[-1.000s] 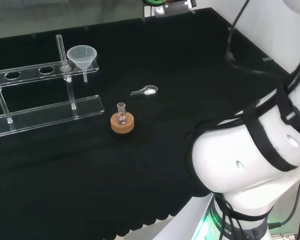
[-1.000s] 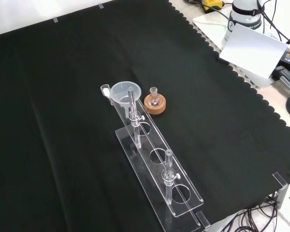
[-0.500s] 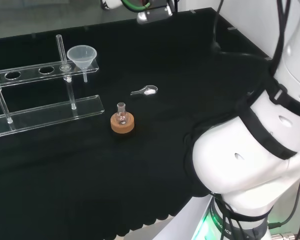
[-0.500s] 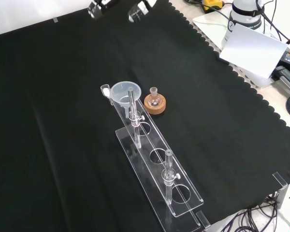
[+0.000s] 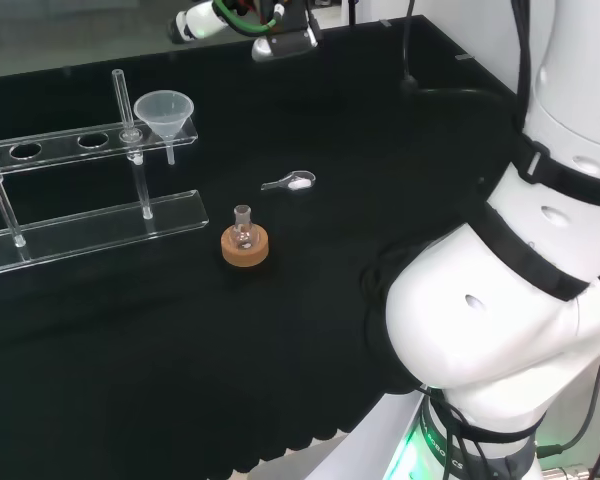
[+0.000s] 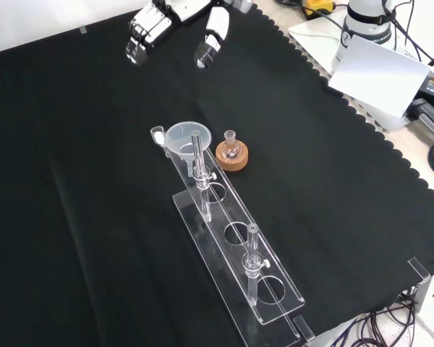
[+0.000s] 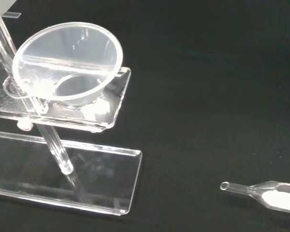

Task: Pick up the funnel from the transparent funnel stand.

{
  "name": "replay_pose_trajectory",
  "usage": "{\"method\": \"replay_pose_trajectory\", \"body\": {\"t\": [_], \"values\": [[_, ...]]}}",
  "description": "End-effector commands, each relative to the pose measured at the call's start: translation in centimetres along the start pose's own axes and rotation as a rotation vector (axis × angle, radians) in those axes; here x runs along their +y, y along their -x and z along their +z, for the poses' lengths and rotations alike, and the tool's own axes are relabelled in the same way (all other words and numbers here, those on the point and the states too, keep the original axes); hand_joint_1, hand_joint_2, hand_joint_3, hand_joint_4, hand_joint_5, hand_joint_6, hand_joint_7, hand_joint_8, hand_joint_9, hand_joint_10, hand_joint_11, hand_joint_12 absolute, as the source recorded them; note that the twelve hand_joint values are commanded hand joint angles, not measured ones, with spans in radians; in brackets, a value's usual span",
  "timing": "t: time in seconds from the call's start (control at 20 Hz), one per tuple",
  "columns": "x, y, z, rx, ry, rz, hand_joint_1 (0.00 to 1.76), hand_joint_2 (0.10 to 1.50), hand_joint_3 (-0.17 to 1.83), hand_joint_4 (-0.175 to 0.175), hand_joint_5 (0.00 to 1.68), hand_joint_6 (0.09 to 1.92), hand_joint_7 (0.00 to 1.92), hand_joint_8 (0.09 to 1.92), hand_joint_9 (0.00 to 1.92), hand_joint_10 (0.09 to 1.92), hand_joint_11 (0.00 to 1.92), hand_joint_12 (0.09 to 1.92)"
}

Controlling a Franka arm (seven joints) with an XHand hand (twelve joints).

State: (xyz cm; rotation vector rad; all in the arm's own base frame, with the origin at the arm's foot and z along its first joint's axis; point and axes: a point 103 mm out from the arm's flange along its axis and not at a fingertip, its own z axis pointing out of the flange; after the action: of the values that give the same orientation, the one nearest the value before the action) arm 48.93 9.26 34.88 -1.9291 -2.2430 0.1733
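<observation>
- Funnel (image 6: 186,136) sits in the end hole of the clear stand (image 6: 235,249), at the stand's 11 o'clock end in the front view.
- Hand (image 6: 175,20) hangs at 12 o'clock from the funnel in the front view, well apart, fingers spread and relaxed, holding nothing.
- Small flask (image 6: 231,144) stands on a cork ring (image 6: 231,157) just beside the funnel, at its 3 o'clock.
- Small scoop (image 5: 289,182) with white powder lies on the cloth (image 5: 310,300).
</observation>
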Motion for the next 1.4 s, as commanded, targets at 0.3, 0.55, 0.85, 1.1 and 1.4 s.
{"method": "replay_pose_trajectory", "body": {"t": [0.3,0.55,0.85,1.1,1.4], "values": [[1.4,-2.0,1.5,-0.029,-0.091,-0.004,0.33,0.92,0.26,-0.021,0.18,0.09,0.05,0.53,0.19,0.69,0.07,1.41],[1.7,-3.4,1.6,-0.062,-0.17,-0.008,0.39,0.87,0.23,-0.023,0.2,0.09,0.06,0.59,0.22,0.71,0.07,1.42],[2.1,-5.2,1.6,-0.115,-0.255,0.015,0.47,0.82,0.21,-0.033,0.2,0.09,0.05,0.61,0.24,0.72,0.12,1.44],[2.6,-5.4,2.6,-0.106,-0.315,-0.032,0.51,0.78,0.2,-0.043,0.08,0.09,0.01,0.57,0.22,0.73,0.16,1.45],[3.1,-5.3,3.2,-0.108,-0.321,-0.017,0.55,0.75,0.19,-0.043,0.04,0.09,0.0,0.46,0.17,0.76,0.2,1.45]]}}
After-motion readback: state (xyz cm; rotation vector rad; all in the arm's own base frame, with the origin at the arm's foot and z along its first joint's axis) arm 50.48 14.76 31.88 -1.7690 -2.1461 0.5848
